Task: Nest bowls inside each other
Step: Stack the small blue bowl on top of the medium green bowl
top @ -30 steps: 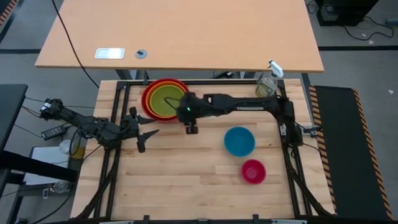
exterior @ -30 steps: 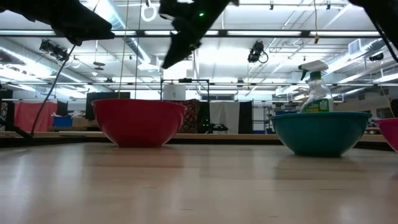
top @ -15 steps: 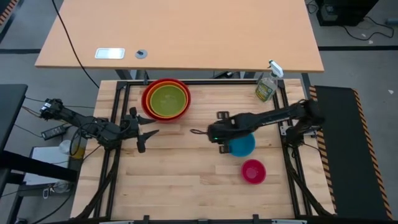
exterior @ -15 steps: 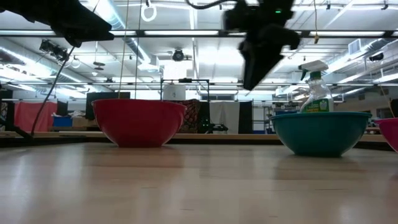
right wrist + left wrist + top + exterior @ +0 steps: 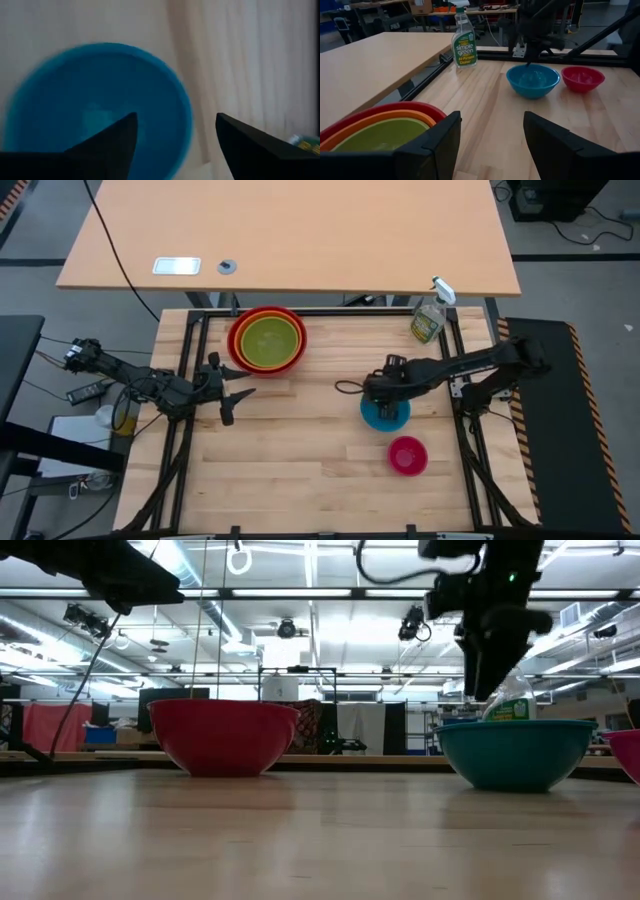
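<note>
The green bowl sits inside the orange one, and that inside the red bowl, at the far left of the table. The blue bowl and the small pink bowl stand apart at the right. My right gripper hangs open just above the blue bowl's far rim, one finger over the hollow and one over the table outside. In the low view its tips are clear of the rim. My left gripper waits open at the left, near the stack.
A clear spray bottle of greenish liquid stands at the far right corner, behind the blue bowl. Bare wooden table lies between the stack and the blue bowl and along the near edge. A larger light table lies beyond the far edge.
My right gripper has swung from beside the nested stack toward the table's right edge and slightly nearer, sinking and tipping to point more steeply down. It now hangs over the blue bowl. No bowl has moved.
</note>
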Available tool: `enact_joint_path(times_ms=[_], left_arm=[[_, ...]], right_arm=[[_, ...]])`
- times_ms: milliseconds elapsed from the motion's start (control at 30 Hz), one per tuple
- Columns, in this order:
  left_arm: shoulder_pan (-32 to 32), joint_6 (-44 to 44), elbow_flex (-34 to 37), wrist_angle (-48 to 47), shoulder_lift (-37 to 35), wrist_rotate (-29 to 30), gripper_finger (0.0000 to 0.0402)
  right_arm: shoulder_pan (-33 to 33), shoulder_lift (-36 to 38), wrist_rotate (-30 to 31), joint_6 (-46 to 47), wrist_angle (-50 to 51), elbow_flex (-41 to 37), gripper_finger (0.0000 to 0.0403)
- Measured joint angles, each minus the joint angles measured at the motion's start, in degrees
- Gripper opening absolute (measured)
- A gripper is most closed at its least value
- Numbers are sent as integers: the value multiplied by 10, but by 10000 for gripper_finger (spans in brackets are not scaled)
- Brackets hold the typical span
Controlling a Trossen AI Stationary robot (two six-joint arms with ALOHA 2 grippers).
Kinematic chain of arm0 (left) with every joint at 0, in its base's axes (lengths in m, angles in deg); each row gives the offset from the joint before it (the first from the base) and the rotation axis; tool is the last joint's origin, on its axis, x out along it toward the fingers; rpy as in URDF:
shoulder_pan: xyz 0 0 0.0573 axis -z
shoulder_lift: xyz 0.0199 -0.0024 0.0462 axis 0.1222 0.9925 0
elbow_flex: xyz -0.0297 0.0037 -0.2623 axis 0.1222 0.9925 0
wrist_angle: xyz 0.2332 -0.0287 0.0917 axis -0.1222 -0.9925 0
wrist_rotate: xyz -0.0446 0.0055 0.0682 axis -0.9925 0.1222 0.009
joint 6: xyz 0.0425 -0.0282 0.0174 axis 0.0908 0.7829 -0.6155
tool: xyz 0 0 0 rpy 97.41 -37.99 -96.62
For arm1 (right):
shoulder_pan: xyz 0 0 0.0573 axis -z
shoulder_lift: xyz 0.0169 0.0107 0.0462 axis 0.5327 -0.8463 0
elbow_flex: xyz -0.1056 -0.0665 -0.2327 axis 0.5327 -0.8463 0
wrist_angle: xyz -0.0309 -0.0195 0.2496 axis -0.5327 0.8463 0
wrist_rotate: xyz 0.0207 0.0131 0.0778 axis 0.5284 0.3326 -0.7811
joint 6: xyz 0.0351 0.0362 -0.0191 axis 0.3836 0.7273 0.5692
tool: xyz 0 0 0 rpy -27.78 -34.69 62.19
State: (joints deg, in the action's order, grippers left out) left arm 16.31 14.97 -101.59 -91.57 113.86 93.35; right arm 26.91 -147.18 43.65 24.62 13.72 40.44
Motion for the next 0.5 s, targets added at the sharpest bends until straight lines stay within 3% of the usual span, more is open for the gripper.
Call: enact_joint_path(times_ms=[200,500], left_arm=[[0,-2,0,0,0,0,220],[0,-6,0,0,0,0,220]], right_arm=[[60,-5,8,-23,-21,-45,260],[119,-6,-43,-71,-86,-94,193]])
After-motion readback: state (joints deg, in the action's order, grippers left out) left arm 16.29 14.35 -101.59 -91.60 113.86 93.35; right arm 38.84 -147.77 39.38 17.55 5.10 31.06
